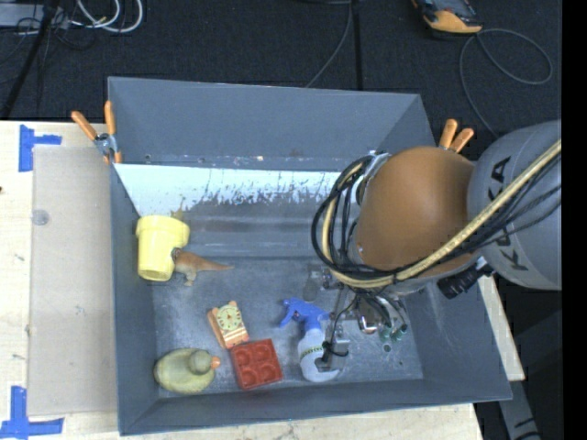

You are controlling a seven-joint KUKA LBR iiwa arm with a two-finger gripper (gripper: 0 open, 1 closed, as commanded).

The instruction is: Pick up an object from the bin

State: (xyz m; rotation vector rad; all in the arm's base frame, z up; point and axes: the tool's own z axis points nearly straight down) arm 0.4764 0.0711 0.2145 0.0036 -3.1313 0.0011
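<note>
So here's what we've got: the arm comes in over the right side of the grey bin (pixel 257 136), and its big orange cover (pixel 413 209) with a loop of black cables (pixel 332 232) blocks a lot of the wrist. The gripper (pixel 341 341) pokes out underneath, low down near the bin's front edge and a bit right of the middle.

Right beside it, on its left, lies a little spray bottle (pixel 312 342) with a blue trigger head and a pale see-through body, its bottom towards the front edge. We can't tell if the gripper is open or closed, or whether it's actually touching the bottle, since too much hardware overlaps there.

The other things are spread out singly, not heaped. Just left of the bottle is a red studded brick (pixel 255 363), then a yellow-green rubber duck (pixel 186 370) near the front left corner. Above the brick is a small cream and orange block (pixel 227 324). Along the left wall a yellow cup (pixel 160 246) lies on its side, with a tan toy dinosaur (pixel 197 264) just beside it.
</note>
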